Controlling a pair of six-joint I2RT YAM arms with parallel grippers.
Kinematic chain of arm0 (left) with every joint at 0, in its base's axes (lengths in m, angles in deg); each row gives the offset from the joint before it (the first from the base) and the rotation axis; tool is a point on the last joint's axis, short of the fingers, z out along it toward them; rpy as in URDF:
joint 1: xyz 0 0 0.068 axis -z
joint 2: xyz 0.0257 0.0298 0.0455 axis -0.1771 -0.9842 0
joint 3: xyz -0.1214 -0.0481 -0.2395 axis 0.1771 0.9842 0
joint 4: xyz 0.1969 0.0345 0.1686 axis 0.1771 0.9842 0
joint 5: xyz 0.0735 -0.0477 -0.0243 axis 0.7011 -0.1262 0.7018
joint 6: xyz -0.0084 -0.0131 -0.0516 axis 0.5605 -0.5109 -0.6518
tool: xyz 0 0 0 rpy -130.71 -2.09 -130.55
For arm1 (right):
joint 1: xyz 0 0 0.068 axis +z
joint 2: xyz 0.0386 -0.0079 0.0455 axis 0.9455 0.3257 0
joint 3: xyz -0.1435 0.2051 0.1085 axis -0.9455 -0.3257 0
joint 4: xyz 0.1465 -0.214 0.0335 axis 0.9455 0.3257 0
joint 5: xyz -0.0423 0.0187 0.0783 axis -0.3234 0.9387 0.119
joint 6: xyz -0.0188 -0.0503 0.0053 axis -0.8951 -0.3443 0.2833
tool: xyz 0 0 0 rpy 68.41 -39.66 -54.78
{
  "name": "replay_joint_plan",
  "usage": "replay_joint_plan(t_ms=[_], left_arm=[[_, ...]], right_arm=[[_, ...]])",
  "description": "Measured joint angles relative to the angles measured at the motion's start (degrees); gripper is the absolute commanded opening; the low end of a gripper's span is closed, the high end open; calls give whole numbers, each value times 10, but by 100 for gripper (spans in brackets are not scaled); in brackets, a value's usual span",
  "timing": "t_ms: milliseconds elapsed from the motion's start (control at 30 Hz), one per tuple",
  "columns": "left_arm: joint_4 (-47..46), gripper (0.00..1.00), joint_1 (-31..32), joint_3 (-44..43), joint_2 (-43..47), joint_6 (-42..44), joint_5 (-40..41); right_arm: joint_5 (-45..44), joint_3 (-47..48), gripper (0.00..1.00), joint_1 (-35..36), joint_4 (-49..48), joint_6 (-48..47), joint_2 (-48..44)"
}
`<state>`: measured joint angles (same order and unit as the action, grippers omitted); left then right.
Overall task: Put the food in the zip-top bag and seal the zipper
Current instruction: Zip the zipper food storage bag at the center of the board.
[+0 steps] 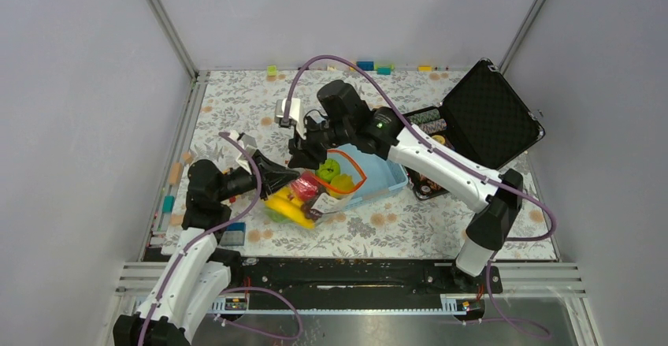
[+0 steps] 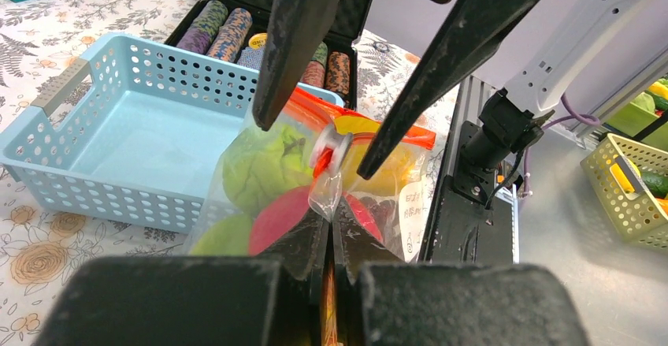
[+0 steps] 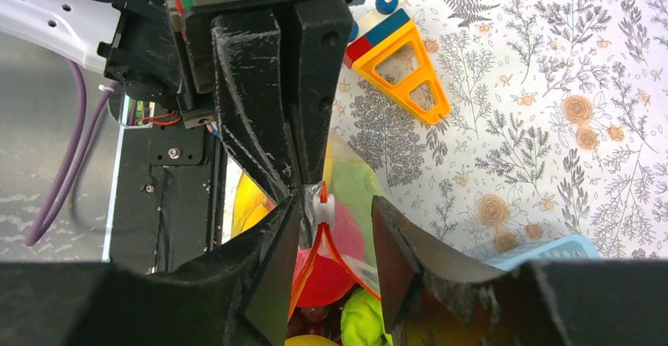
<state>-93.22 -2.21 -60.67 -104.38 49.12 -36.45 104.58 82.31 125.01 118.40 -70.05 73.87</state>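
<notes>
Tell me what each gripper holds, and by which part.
The left gripper is shut on the zip-top bag, pinching its corner at the end of the zipper. The right gripper holds nothing: its jaws stand open around the white slider.

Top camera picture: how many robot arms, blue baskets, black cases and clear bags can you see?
Robot arms: 2, left arm and right arm
Blue basket: 1
Black case: 1
Clear bag: 1
Total: 5
</notes>
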Motion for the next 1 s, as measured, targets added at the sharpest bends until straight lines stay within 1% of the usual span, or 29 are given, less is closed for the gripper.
replay_joint_plan(t_ms=[200,233,267,300,400,433,500,1000], left_arm=[[1,0,0,4,7,3,0],[1,0,0,4,7,4,0],[1,0,0,4,7,4,0],[1,0,0,5,7,4,0],[4,0,0,6,10,4,3],[4,0,0,6,9,4,5],[5,0,0,6,9,4,9],[38,0,3,6,18,4,59]], right_arm=[[0,21,46,0,15,10,21],[0,24,45,0,20,12,25],[0,26,42,0,24,13,28],[0,26,34,0,26,13,29],[0,26,17,0,37,18,31],[0,26,14,1,38,20,31],[0,26,11,2,40,23,31],[-16,12,12,2,42,2,29]])
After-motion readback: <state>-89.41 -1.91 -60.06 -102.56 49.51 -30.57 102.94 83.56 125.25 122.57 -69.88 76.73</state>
